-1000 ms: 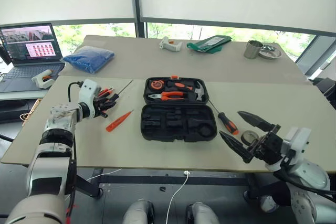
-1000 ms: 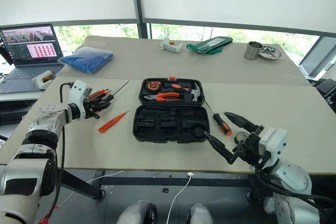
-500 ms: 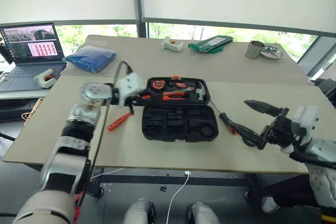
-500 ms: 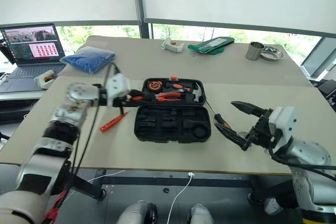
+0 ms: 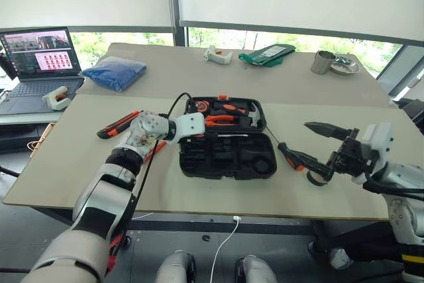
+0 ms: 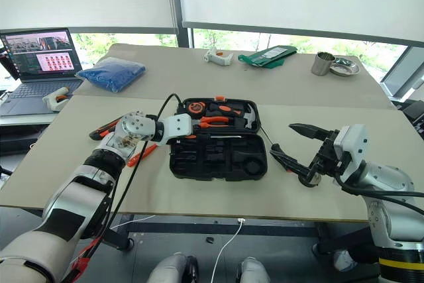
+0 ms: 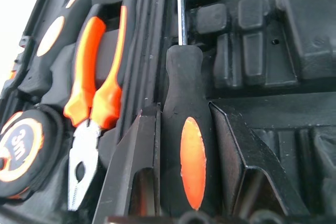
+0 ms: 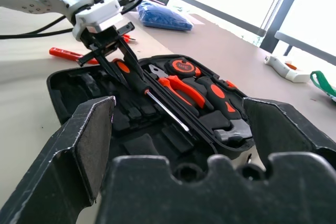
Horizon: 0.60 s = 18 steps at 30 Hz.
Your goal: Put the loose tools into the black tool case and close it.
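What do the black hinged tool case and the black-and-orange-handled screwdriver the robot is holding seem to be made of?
The black hinged tool case looks like matte moulded plastic: its slots are cast into shaped recesses. The black-and-orange-handled screwdriver, gripped by the left gripper, seems to have a dull black plastic or rubbery handle with a glossier orange inlay; its thin shaft shines like bare metal.

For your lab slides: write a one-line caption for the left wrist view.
Left gripper holds a black-and-orange screwdriver over the open tool case, beside the pliers.
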### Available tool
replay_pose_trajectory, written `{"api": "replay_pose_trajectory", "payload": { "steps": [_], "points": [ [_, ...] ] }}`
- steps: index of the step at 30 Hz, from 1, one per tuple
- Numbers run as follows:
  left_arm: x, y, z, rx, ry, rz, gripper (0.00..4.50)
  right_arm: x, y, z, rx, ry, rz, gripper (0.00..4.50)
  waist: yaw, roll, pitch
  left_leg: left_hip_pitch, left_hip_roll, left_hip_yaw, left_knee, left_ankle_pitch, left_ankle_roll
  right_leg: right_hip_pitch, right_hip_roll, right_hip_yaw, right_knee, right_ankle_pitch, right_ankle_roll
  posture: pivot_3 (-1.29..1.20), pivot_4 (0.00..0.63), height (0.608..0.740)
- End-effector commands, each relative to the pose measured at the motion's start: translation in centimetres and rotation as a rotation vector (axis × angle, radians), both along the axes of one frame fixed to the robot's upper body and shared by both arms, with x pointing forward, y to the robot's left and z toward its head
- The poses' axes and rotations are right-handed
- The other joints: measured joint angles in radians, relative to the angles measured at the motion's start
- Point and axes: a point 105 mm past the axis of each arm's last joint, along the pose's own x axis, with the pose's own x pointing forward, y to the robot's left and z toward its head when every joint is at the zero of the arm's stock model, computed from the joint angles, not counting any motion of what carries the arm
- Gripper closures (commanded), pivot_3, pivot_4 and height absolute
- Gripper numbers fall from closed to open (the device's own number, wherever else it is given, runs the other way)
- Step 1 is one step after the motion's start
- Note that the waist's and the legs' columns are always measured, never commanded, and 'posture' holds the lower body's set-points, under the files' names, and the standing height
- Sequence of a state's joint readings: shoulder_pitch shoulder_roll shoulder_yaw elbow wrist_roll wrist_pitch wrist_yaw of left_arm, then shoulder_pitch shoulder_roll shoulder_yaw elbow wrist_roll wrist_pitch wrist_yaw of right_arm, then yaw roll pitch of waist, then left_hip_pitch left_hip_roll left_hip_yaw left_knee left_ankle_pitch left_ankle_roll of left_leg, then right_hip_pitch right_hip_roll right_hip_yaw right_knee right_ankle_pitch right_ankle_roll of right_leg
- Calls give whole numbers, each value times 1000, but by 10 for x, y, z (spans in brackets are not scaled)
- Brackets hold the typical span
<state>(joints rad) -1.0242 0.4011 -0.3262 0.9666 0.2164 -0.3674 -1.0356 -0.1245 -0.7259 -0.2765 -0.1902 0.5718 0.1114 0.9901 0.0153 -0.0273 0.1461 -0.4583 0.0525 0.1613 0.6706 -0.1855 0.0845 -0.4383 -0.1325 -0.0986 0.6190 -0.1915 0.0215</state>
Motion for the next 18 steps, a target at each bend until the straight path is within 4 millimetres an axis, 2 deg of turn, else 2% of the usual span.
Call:
{"api": "replay_pose_trajectory", "payload": {
  "steps": [1, 7, 9, 11, 14, 16, 18],
  "points": [
    [1, -5, 13, 13, -50, -44, 3593, -6, 0, 10, 9, -34, -1, 0, 0, 0, 0, 0, 0, 0, 0, 0, 0, 0, 0, 0, 0, 0, 0, 0, 150, 740],
    [2, -4, 8, -1, -30, -21, 3593, -8, -2, 7, 11, -19, -17, 0, -1, 0, 0, 0, 0, 0, 1, 0, 0, 0, 0, 0, 1, 0, 0, 0, 150, 740],
    [2, -7, 10, -42, -2, -18, 2586, -8, -2, 6, 12, -13, -21, 0, 0, 0, 0, 0, 0, 0, 1, 0, 0, 0, 0, 0, 2, 0, 0, 0, 150, 740],
    [4, -11, 21, -103, -43, -18, 2139, -8, -2, 6, 12, -5, -21, 0, 0, 0, 0, 0, 0, 0, 3, -1, 1, 0, 0, 0, 3, -1, 1, 0, 150, 740],
    [1, -15, 43, -246, -35, -56, 977, -12, -1, 7, 31, 10, -1, 0, -2, 0, 0, -1, 1, -1, 6, -2, 2, 0, -1, 0, 5, -1, 1, 0, 150, 740],
    [1, -15, 52, -318, -22, -57, 977, -17, 1, 9, 80, 35, 26, 0, -1, 0, 0, -1, 1, -1, 7, -2, 2, 0, -1, 0, 5, -1, 1, 0, 150, 740],
    [2, -13, 51, -338, -9, -38, 977, -19, 2, 11, 106, 51, 35, 0, -3, 0, 0, -1, 1, -1, 7, -2, 2, 0, -1, 0, 6, -1, 1, 0, 150, 740]
  ]
}}
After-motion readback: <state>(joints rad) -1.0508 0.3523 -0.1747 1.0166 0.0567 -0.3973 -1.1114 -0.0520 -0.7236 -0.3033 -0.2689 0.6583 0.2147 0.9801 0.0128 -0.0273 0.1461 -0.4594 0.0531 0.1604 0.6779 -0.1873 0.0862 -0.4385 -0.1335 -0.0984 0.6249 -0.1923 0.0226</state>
